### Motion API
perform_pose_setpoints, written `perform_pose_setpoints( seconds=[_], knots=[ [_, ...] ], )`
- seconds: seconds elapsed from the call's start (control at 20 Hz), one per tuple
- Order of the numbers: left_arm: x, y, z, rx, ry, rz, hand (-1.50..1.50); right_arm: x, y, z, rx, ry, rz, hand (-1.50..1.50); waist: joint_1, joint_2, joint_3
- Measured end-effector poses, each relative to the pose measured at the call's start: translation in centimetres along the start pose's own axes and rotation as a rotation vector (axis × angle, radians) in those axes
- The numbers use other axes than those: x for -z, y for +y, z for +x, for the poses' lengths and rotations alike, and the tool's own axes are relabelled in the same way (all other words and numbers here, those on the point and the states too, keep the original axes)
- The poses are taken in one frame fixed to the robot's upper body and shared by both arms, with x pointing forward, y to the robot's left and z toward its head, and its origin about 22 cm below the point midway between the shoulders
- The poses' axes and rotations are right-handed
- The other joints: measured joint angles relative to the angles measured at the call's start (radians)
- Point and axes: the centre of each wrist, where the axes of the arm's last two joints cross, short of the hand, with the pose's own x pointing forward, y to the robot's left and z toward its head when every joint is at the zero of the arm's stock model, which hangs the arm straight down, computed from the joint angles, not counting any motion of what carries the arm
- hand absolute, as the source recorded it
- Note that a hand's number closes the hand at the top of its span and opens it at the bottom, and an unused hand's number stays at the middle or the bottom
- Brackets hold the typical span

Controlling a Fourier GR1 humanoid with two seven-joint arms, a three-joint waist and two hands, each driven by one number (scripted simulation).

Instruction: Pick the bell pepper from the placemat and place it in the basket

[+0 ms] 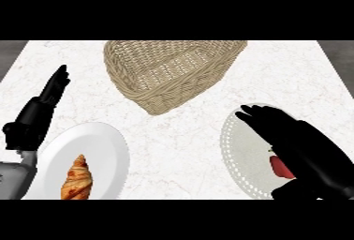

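Observation:
A red bell pepper (279, 167) lies on the round white lace placemat (240, 154) at the right; only a small part of it shows beside my right hand. My right hand (294, 136) hovers over the placemat with its fingers stretched straight toward the far left, open, covering most of the pepper. The woven wicker basket (166, 70) stands at the far middle of the counter, with nothing in it. My left hand (43, 105) rests open at the left edge, fingers pointing up.
A white plate (104, 150) at the near left carries a croissant (77, 179). Bare marble counter lies between the plate, the basket and the placemat.

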Motion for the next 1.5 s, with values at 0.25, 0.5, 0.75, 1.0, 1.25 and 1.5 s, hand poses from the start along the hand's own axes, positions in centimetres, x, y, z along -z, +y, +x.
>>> perform_pose_setpoints(
  seconds=[0.25,0.5,0.75,1.0,1.25,1.5],
  knots=[
    [0.0,-0.3,0.2,-0.002,-0.011,-0.010,0.00,-1.2,-3.1,1.5,-0.110,0.077,0.186,-1.50,0.011,0.009,0.004],
    [-0.3,-0.8,0.3,-0.004,-0.020,-0.014,0.00,-1.4,-5.9,1.5,-0.114,0.102,0.268,-1.50,0.019,0.014,0.007],
    [-0.2,-1.3,0.5,-0.011,-0.029,-0.016,0.00,-0.5,-5.9,0.8,-0.112,0.121,0.325,-1.50,0.022,0.018,0.009],
    [0.0,-1.0,0.8,-0.007,-0.030,-0.018,0.00,0.2,-5.3,0.1,-0.141,0.144,0.367,-1.50,0.023,0.019,0.010],
    [-0.1,-1.1,0.7,-0.013,-0.032,-0.019,0.00,1.7,-2.9,-1.0,-0.196,0.204,0.441,-1.50,0.026,0.021,0.011],
    [0.2,-1.2,0.7,-0.006,-0.026,-0.015,0.00,2.2,-0.6,-2.1,-0.241,0.259,0.481,-1.50,0.023,0.020,0.012]
  ],
)
